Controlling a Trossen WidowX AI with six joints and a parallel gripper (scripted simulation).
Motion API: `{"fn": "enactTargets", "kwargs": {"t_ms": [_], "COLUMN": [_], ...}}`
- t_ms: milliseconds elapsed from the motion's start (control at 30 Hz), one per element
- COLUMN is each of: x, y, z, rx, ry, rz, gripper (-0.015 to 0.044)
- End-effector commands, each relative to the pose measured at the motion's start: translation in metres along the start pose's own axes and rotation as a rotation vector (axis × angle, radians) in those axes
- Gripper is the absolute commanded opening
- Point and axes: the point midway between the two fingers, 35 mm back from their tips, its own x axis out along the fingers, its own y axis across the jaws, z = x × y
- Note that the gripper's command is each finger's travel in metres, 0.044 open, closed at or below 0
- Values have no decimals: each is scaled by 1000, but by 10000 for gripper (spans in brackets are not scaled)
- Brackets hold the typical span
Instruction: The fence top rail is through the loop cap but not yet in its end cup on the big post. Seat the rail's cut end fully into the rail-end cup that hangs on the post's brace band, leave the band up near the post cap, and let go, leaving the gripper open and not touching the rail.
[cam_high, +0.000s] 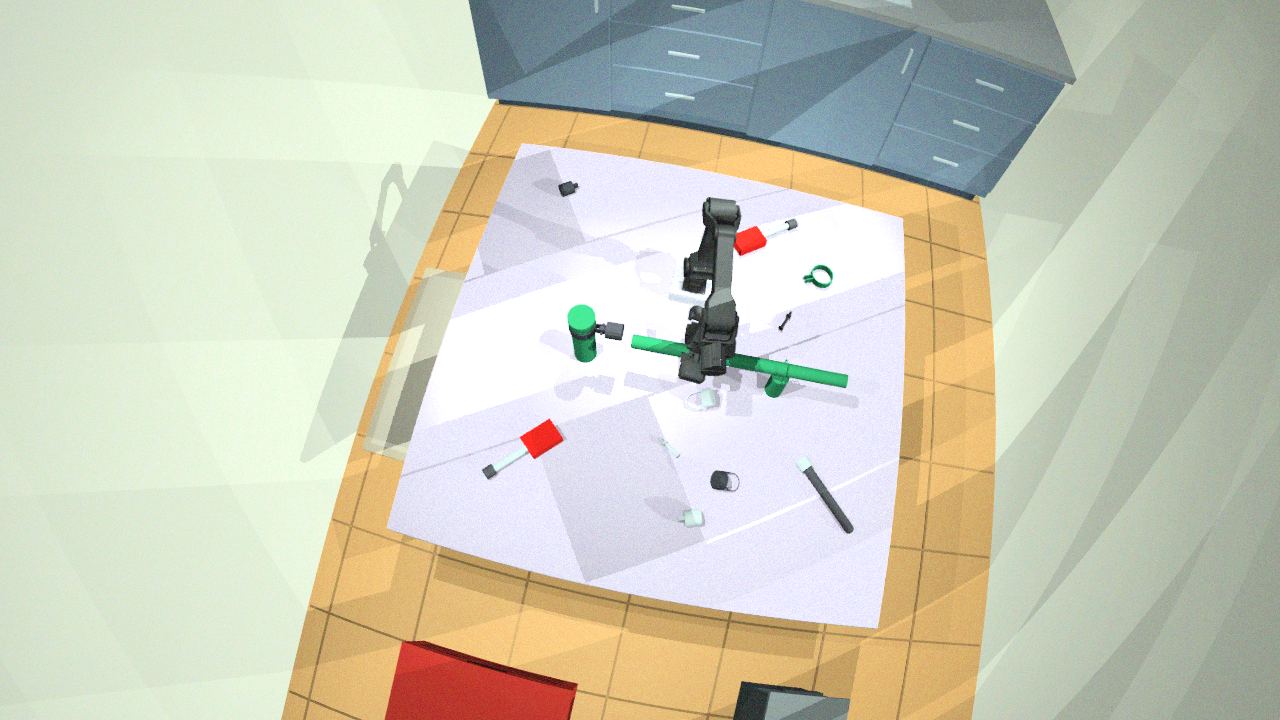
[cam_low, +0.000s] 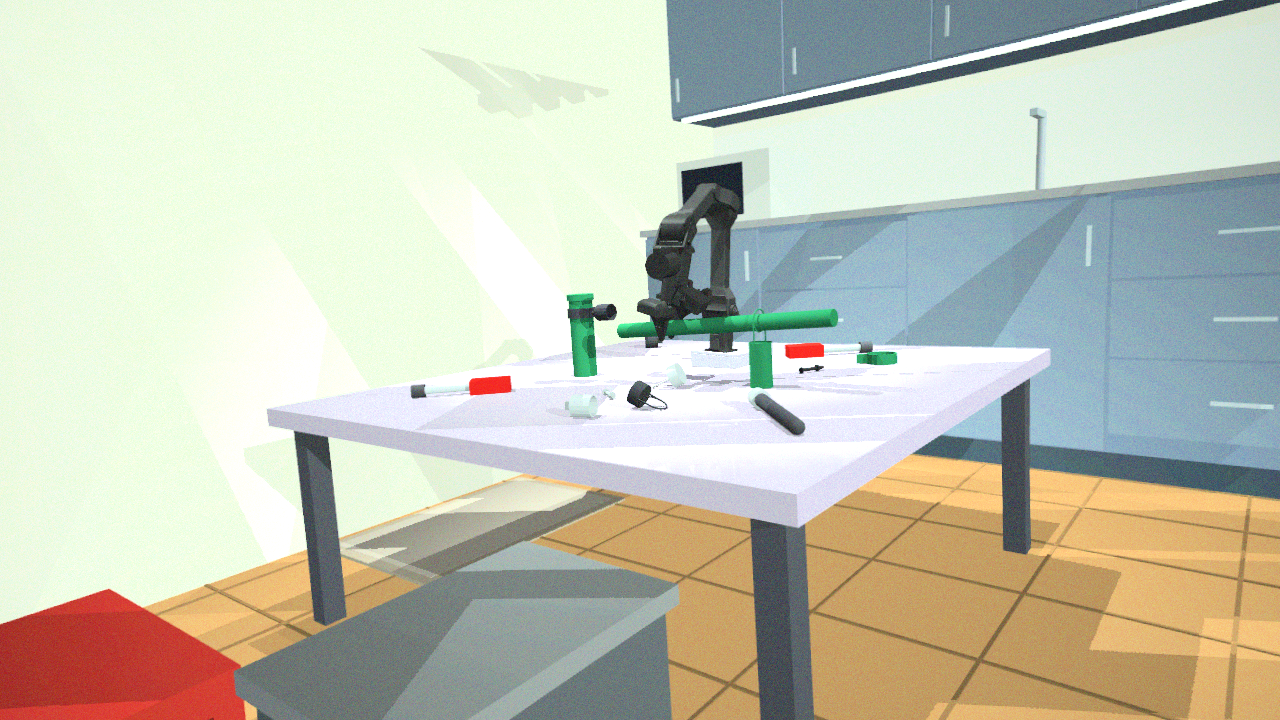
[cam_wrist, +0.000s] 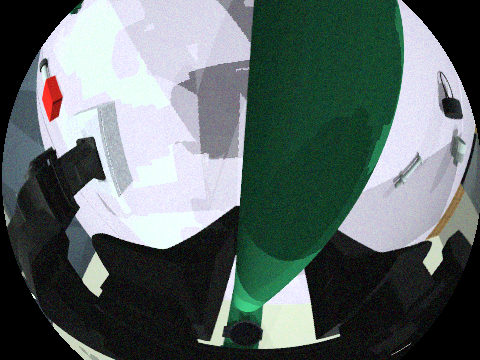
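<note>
Green rail (cam_high: 789, 368) (cam_low: 787, 320) (cam_wrist: 320, 125) | near-level, slightly tilted | cut end toward big post (cam_high: 584, 344) (cam_low: 583, 344) (cam_wrist: 236, 320)

The black arm rises from its base on the worktop to a high bend well above the tool (cam_high: 694, 365) (cam_low: 660, 327) (cam_wrist: 270, 280), then reaches outward and folds down, so the wrist (cam_high: 713, 335) (cam_low: 664, 263) sits above the fingertips. The tool points downward over the worktop, lower than the elbow. Its two dark fingers stand partly apart, one on either side, closed on the rail between them.
</note>
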Motion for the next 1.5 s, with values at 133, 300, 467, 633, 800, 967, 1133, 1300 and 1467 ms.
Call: {"fn": "enactTargets", "kwargs": {"t_ms": [133,300,467,633,800,967,1133,1300,1467], "x": [-27,-27,-21,-21,-22,-24,-26,-28,-29], "y": [-2,-2,0,0,-1,-1,-2,-3,-4], "z": [-16,-16,-12,-12,-13,-14,-15,-16,-18], "rx": [1,1,-2,-2,-2,-2,-2,-1,-1], "ry": [103,103,83,83,83,83,83,83,83], "rz": [-25,-25,-10,-10,-10,-10,-10,-10,-10], "gripper": [0,0,0,0,0,0,0,0,0]}}
